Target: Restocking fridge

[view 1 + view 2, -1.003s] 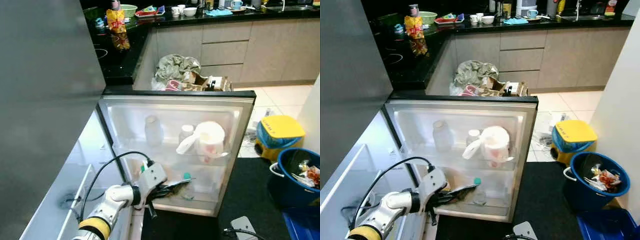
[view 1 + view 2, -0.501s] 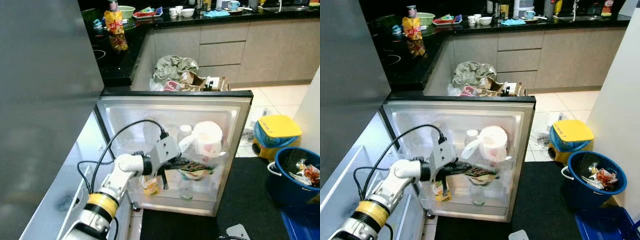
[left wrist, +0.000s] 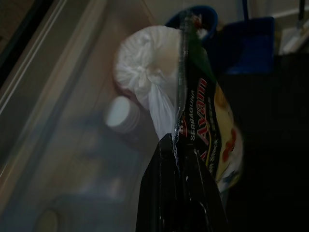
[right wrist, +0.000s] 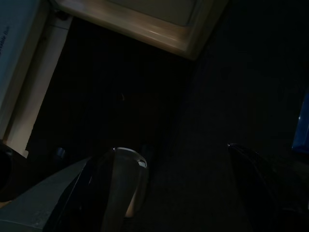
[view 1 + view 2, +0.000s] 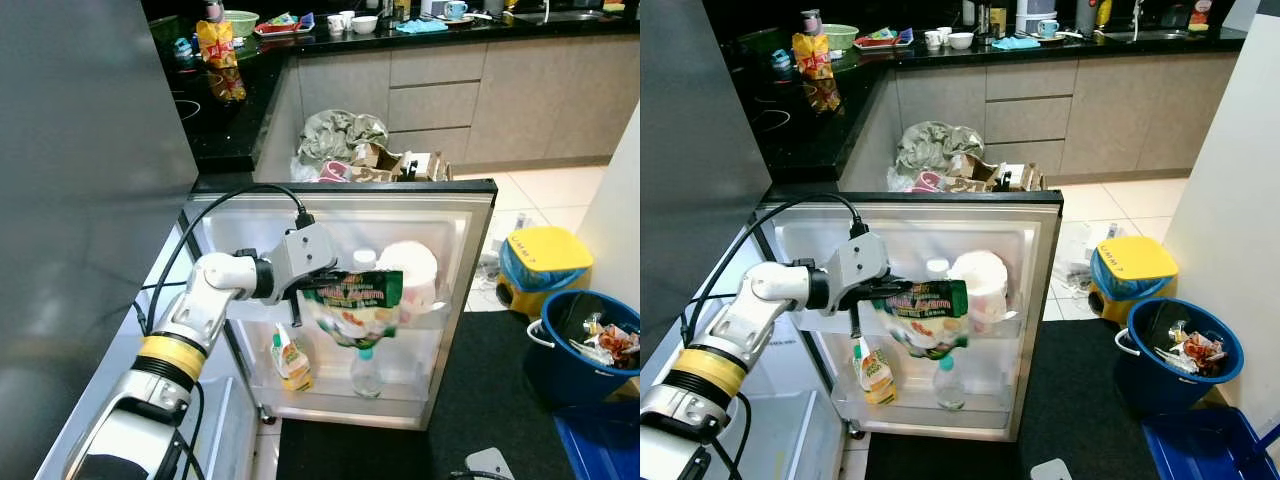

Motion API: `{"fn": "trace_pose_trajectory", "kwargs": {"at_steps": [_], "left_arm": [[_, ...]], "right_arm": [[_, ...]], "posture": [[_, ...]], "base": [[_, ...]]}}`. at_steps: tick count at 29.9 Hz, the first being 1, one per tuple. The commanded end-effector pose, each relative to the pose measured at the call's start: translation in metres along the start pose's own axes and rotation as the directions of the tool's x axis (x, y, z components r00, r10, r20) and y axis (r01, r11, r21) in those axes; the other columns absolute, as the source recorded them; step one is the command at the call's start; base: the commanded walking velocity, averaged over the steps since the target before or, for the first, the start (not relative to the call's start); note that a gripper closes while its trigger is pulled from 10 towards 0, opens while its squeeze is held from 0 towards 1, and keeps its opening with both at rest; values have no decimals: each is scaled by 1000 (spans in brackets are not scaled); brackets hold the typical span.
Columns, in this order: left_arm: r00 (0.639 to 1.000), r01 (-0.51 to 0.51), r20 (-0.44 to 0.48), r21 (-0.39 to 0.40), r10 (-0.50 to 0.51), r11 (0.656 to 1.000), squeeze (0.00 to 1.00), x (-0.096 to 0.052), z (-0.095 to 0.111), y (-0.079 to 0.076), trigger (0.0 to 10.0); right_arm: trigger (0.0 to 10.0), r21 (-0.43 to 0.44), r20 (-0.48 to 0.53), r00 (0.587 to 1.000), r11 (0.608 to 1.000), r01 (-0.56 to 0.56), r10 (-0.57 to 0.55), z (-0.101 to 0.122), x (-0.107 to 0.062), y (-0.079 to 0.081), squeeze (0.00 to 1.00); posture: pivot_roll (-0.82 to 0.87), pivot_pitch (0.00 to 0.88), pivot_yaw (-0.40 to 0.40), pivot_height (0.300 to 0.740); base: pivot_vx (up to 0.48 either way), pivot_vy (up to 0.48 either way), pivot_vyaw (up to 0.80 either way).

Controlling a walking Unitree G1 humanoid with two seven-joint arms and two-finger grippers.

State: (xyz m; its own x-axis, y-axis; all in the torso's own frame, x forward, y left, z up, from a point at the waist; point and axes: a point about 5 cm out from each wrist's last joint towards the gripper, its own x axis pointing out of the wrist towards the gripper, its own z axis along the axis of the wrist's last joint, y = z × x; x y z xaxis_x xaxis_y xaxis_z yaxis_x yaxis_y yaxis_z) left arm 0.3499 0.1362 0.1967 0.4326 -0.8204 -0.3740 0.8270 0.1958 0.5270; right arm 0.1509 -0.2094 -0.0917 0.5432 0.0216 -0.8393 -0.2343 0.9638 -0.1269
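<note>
Up from the lower door shelf, the left gripper (image 5: 318, 290) is now pinching a green printed food pouch (image 5: 354, 310), dangling before the open fridge door (image 5: 455, 215), at three o'clock from its wrist; right gripper (image 4: 183, 193) is gaping wide.

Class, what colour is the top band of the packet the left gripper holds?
Green; the packet shows best in the right eye view.

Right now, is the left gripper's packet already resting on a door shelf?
No. The left gripper holds the green packet by its top edge, hanging in front of the fridge door shelves.
</note>
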Motion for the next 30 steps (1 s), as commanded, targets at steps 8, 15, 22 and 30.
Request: {"fn": "trace_pose_trajectory", "kwargs": {"at_steps": [8,15,22,30], "left_arm": [[974,-186,-96,174,204,967,0,-31,4,43,10000],[942,-326,-4,213,334,921,0,-32,22,60,10000],[917,-395,40,231,397,889,0,-9,27,62,10000],[905,-421,69,301,421,855,0,16,31,56,10000]], "right_arm": [[10000,2,-13,1000,1000,-4,4,-2,0,0,0],[10000,7,-19,1000,1000,-2,2,-3,0,1,0],[10000,9,-10,1000,1000,2,-2,0,0,0,0],[10000,12,10,1000,1000,2,-2,5,2,1,0]], "posture": [[-63,6,49,740],[-63,9,46,740],[-67,13,52,740],[-72,18,62,740]], "base": [[0,0,0],[0,0,0],[0,0,0],[0,0,0]]}}
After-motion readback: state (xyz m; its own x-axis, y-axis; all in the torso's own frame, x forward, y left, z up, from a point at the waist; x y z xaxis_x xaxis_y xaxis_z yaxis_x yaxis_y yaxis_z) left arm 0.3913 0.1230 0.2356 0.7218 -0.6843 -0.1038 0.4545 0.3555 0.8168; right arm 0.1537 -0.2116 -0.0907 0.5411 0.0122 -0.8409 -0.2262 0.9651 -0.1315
